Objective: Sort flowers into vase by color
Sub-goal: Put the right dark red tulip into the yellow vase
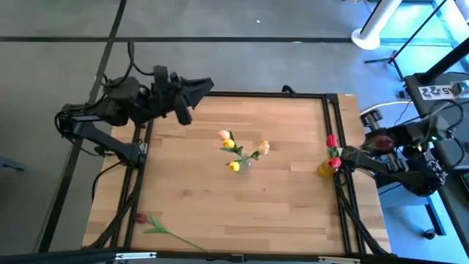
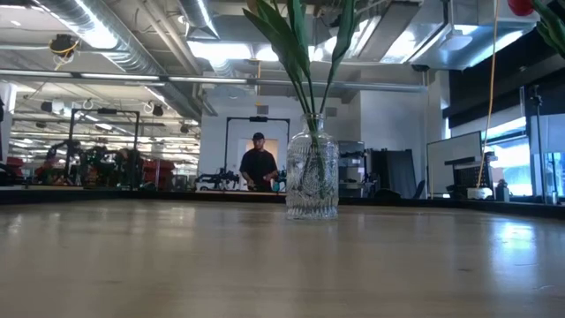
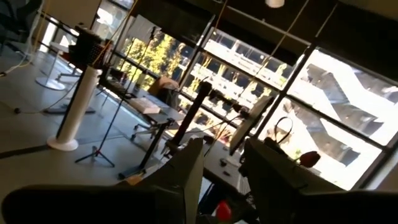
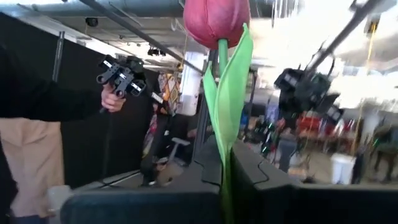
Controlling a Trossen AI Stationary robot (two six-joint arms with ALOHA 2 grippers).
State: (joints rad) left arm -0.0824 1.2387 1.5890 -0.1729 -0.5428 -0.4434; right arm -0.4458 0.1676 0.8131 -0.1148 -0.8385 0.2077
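Your right gripper (image 4: 225, 163) is clamped on a maroon tulip (image 4: 217, 22), its stem pinched between the fingers, head and leaf standing upright above them, out past the table's right edge. So you're mid-carry. The yellow vase (image 1: 325, 169) with two red tulips (image 1: 332, 140) sits just beside that gripper at the edge. My read: swing the stem over that mouth and lower it straight in. The clear vase (image 2: 312, 177) at mid-table holds the yellow and peach heads. One more tulip (image 1: 140, 218) lies at the near left corner. Your left gripper (image 1: 199, 89) waits, jaws parted, over the far left edge. Wooden tabletop (image 1: 293, 205); a person (image 2: 258, 163) stands far back.
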